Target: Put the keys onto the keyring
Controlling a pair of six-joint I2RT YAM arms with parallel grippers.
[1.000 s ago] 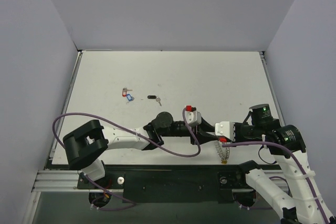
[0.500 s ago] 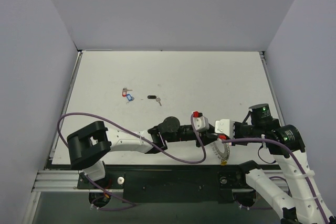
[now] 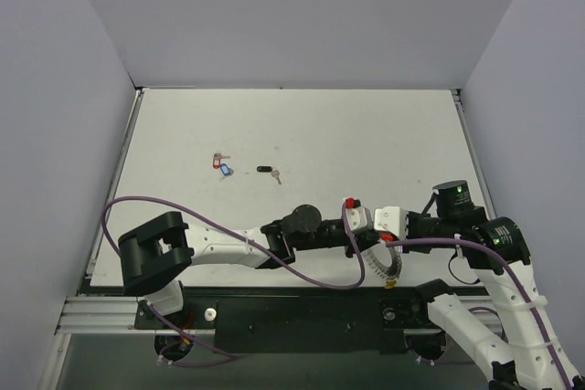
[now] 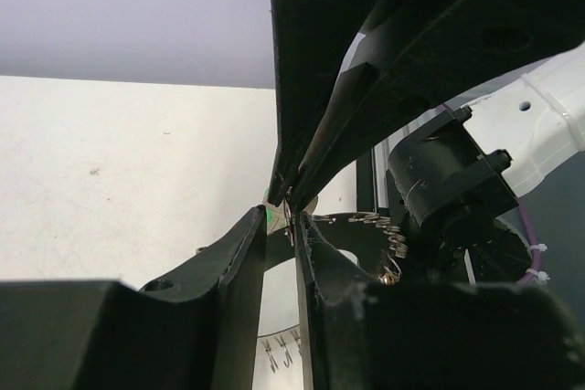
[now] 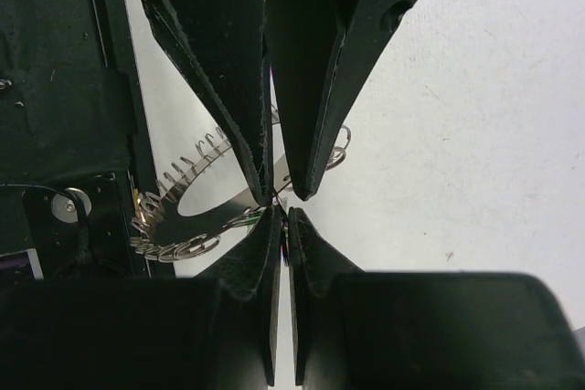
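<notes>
1. Right gripper (image 5: 281, 226): jaws pinched shut on the keyring (image 3: 388, 265) rim. The ring hangs under it, lower right of centre in the top view, at the table (image 3: 366, 134) bottom edge.
2. Left gripper (image 4: 288, 233): tip to tip with the right one. Jaws a narrow slit apart with ring wire in the gap; can't tell if it's clamped.
3. Keys (image 3: 222, 166): red and blue pair left of centre, black-headed key (image 3: 265, 170) just right of them. All loose on the table, well apart from the ring.

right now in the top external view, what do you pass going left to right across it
black block on the left arm → red and blue keys → black key → keyring → right arm's joint with the green light
</notes>
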